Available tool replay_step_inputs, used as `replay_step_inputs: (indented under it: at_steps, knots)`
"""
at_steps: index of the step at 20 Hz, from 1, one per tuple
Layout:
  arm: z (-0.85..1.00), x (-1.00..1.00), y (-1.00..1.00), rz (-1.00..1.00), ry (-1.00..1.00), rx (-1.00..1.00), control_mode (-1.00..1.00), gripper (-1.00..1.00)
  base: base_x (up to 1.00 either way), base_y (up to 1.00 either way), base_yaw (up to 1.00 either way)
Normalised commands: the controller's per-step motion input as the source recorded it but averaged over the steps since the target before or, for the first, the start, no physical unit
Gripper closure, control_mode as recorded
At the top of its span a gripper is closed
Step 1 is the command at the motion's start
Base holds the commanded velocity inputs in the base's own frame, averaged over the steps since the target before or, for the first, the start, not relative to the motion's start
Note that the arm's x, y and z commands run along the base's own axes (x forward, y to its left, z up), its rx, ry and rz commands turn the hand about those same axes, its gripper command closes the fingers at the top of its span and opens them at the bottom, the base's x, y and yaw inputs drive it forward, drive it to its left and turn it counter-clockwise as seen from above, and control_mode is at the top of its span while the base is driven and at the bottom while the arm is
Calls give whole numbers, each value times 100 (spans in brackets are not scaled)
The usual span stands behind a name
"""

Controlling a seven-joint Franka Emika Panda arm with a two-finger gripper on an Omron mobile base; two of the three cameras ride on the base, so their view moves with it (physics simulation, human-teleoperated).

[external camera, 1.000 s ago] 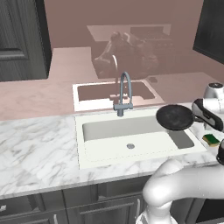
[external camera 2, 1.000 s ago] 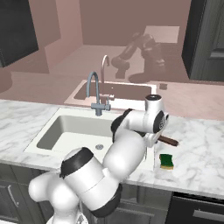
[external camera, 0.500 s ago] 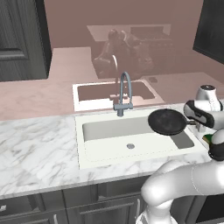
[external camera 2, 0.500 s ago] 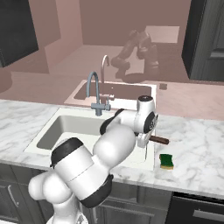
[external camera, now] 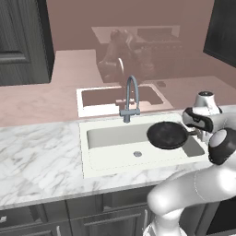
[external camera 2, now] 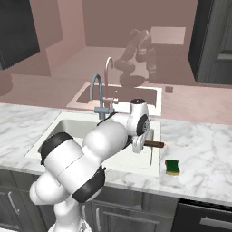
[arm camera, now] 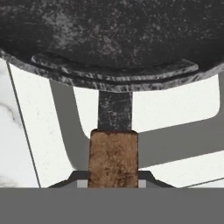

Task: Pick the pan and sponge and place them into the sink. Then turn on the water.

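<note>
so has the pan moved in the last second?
Yes. In the left base view the pan has shifted left, from beside the sink's right rim to over the basin, nearer the faucet.

No legible text, labels, brands, numbers or signs on any surface in the three views. Checked: pan (external camera: 167,135), sponge (external camera 2: 172,166), sink (external camera: 108,159), counter (external camera: 37,161).

Grey gooseneck faucet (external camera: 131,99) behind basin; white marble counter (external camera: 41,156); dark cabinets (external camera: 23,41).
</note>
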Motion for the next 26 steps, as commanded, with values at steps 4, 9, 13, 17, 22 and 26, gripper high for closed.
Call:
replay_step_inputs:
  at_steps: [4, 9, 13, 17, 22, 26]
  knots:
    - [-20, 0, 34, 9, 4, -3, -100, 100, 0, 0, 0]
    - [-18, 13, 16, -2, -1, -6, -100, 100, 0, 0, 0]
    - [-20, 19, 15, -6, -4, -3, -100, 100, 0, 0, 0]
    - [-11, 21, 18, -7, -4, 0, -100, 100, 0, 0, 0]
    - [-10, 18, 10, -5, -4, 4, -100, 100, 0, 0, 0]
    - [-14, 10, 6, -2, -1, 4, -100, 100, 0, 0, 0]
